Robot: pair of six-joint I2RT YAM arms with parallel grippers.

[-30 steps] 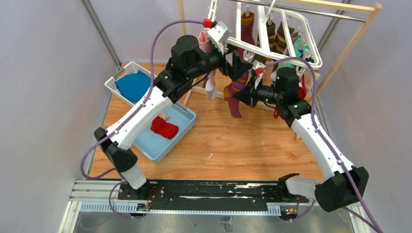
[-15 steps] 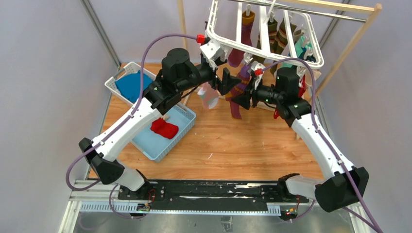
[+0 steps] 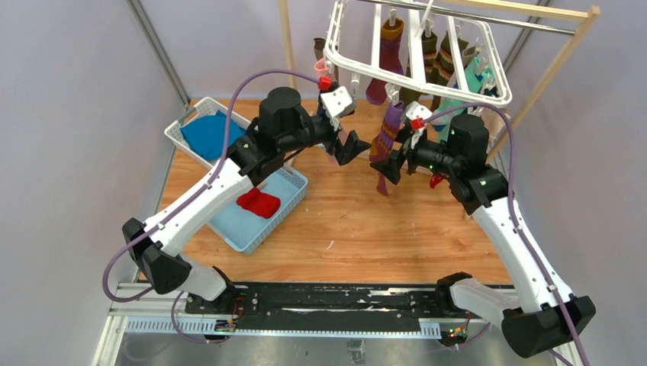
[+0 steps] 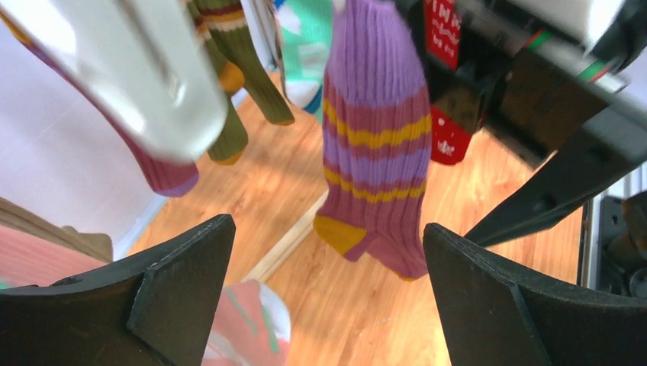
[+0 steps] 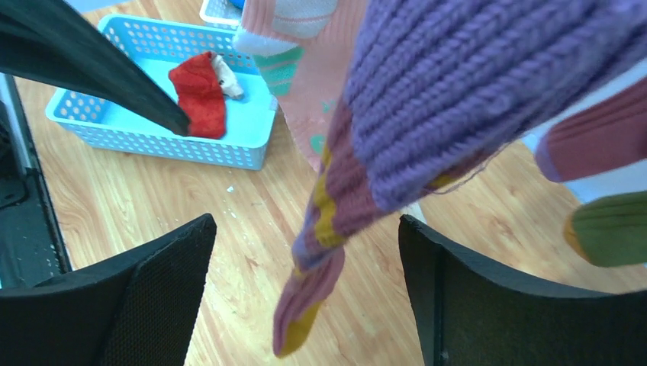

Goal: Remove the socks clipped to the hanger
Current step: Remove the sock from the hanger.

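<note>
From above, the white hanger (image 3: 495, 61) hangs over the tabletop (image 3: 397, 229). A purple striped sock (image 3: 387, 141) is clipped to it, between the left tool (image 3: 353, 147) and the right tool (image 3: 387, 164).

Left wrist: the tool is spread wide and holds nothing — the sock hangs just beyond.

Right wrist: the tool is wide too, with the sock dangling close ahead — a red sock (image 5: 200, 95) lies in the blue basket (image 5: 152, 145).

Purple sock (image 4: 374, 145), top beyond upper edge

On the wooden tabletop (image 3: 381, 236) we see a light blue basket (image 3: 282, 213) and, just behind it, a white basket (image 3: 174, 137) holding a folded blue cloth (image 3: 207, 135). At the far right we see a wooden pole rack (image 3: 550, 72) carrying a metal rod (image 3: 534, 27).
</note>
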